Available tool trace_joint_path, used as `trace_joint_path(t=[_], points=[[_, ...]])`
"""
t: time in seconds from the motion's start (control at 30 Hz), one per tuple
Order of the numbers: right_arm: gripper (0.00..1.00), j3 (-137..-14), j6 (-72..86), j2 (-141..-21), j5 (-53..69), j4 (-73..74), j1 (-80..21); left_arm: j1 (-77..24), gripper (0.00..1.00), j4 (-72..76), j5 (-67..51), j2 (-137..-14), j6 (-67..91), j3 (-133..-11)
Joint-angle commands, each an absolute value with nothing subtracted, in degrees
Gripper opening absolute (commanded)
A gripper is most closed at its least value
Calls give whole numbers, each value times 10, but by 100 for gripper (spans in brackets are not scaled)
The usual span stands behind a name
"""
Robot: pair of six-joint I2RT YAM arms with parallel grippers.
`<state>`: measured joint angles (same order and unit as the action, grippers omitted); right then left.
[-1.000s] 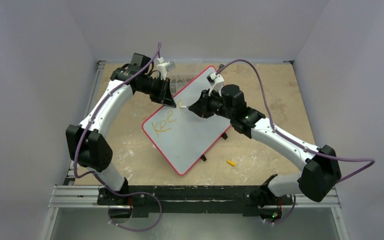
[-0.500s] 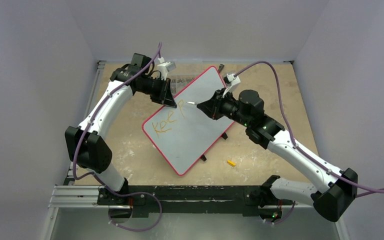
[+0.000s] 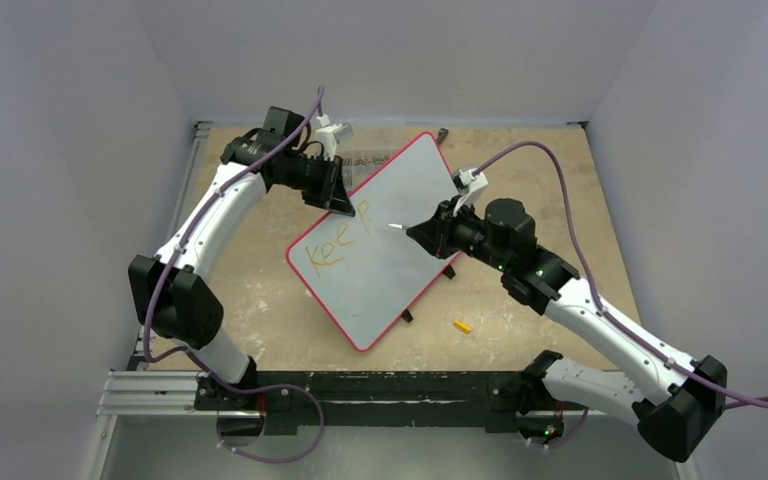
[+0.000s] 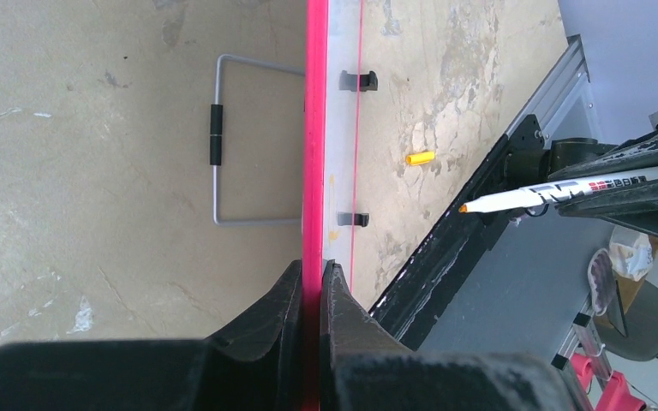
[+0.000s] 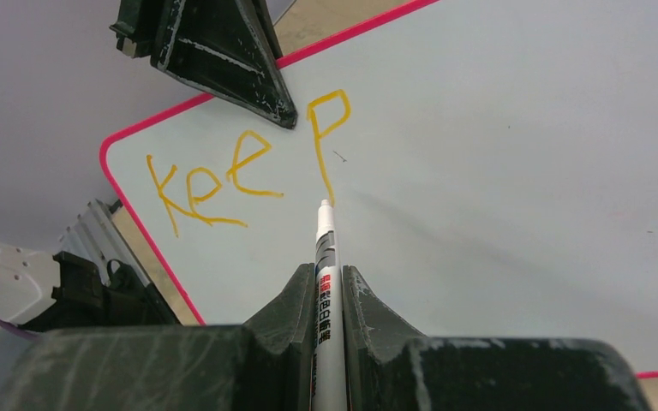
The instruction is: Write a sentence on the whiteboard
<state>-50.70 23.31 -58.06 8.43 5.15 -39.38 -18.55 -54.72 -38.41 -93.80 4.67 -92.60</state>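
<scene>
L gripper (image 4: 311, 272) pinched whiteboard (image 3: 390, 265) frame at 11 o'clock edge, prob. steadying board propped mid table (image 3: 260, 300) | R gripper (image 5: 329, 278) clamped marker (image 5: 325, 244), tip clear of surface at 3 o'clock of sentence (image 5: 240, 175) | 1 word done, "Keep"; prob. gap before word 2

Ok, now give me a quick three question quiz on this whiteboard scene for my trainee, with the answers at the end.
1. True or false: the left gripper is shut on the red frame of the whiteboard.
2. Which word does the orange lettering spell so far? A) Keep B) Move C) Stop
3. What does the right gripper hold?

Key
1. True: its fingers pinch the frame edge.
2. A.
3. The white marker, pointed at the board beside the P.
</scene>
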Motion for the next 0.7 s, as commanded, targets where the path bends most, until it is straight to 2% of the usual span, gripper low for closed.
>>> trace_joint_path(t=[0.0, 0.23, 0.4, 0.67], points=[[0, -492, 188, -564, 104, 40, -396, -191, 0, -539, -312, -913, 40, -918], [0, -480, 154, -572, 168, 34, -395, -191, 0, -531, -287, -918, 44, -906], [0, -475, 142, -576, 142, 24, -395, -191, 0, -526, -278, -912, 42, -898], [0, -493, 184, -619, 31, -39, -395, -191, 0, -522, -267, -903, 38, -890]])
